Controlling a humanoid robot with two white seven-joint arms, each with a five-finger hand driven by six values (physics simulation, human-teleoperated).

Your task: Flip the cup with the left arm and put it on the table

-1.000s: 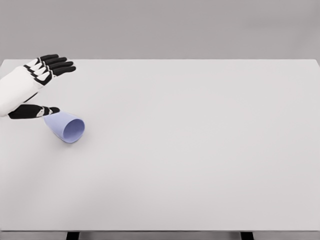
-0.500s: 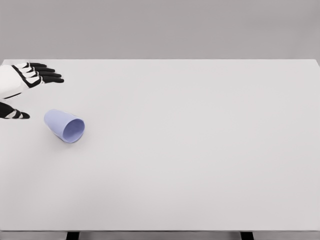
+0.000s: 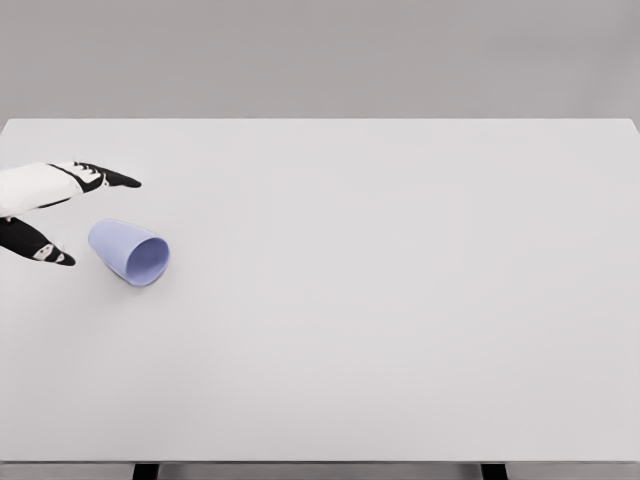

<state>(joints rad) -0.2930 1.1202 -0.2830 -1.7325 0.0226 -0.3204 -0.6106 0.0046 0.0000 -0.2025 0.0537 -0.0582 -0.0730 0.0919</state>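
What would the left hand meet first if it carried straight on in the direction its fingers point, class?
The left hand points right, thumb and fingers spread. The lilac cup, lying on its side, sits just ahead and slightly lower, so the thumb side would likely meet its closed end first; the upper fingers may pass behind it. Depth is unclear.

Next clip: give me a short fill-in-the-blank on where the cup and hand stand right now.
1. The cup lies on its ____ on the table.
2. The cup's colour is ____.
3. The left hand is ____ of the cup in the picture, not touching it.
4. The hand's fingers hold ____.

Missing words: side; blue; left; nothing
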